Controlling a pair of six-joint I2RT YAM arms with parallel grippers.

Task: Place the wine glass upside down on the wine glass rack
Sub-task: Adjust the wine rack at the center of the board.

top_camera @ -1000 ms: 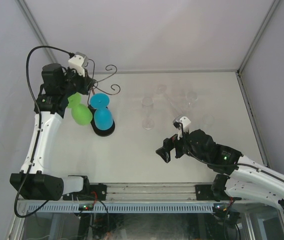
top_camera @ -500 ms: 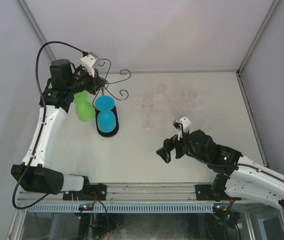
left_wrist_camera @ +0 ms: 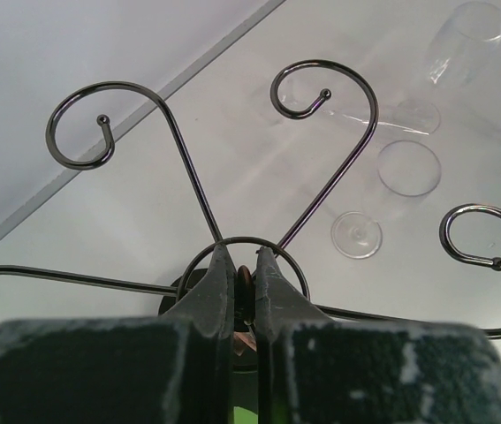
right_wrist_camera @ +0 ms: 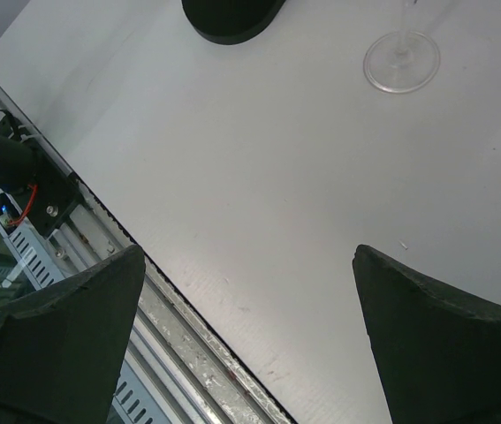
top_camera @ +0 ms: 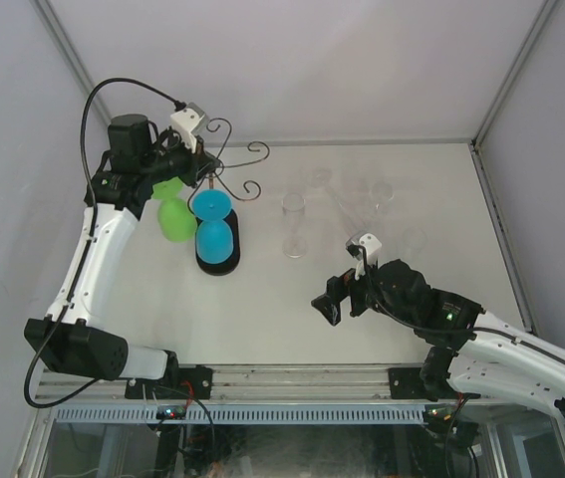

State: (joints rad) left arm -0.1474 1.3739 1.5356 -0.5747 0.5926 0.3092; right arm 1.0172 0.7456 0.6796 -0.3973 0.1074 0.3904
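Note:
The wine glass rack (top_camera: 250, 149) is a dark wire stand with curled arms on a black oval base (top_camera: 218, 263). A blue glass (top_camera: 214, 235) and a green glass (top_camera: 174, 218) hang on it upside down. My left gripper (top_camera: 198, 167) is above the rack, shut on the top of its coppery stem (left_wrist_camera: 244, 281); the left wrist view shows my left gripper (left_wrist_camera: 243, 254) pinching it. Clear wine glasses are on the table to the right: one upright (top_camera: 294, 224), others lying (top_camera: 380, 191). My right gripper (top_camera: 336, 298) hovers open and empty, apart from them. In the right wrist view my right gripper (right_wrist_camera: 248, 252) is wide over bare table.
The table's near rail (right_wrist_camera: 73, 212) runs just below my right gripper. A clear glass foot (right_wrist_camera: 400, 62) and the rack base (right_wrist_camera: 232, 16) lie at the top of the right wrist view. Grey walls close the table at the back and sides.
My left arm has moved right with the rack stem in its grip; the rack and its coloured glasses shifted right. The right arm has not moved.

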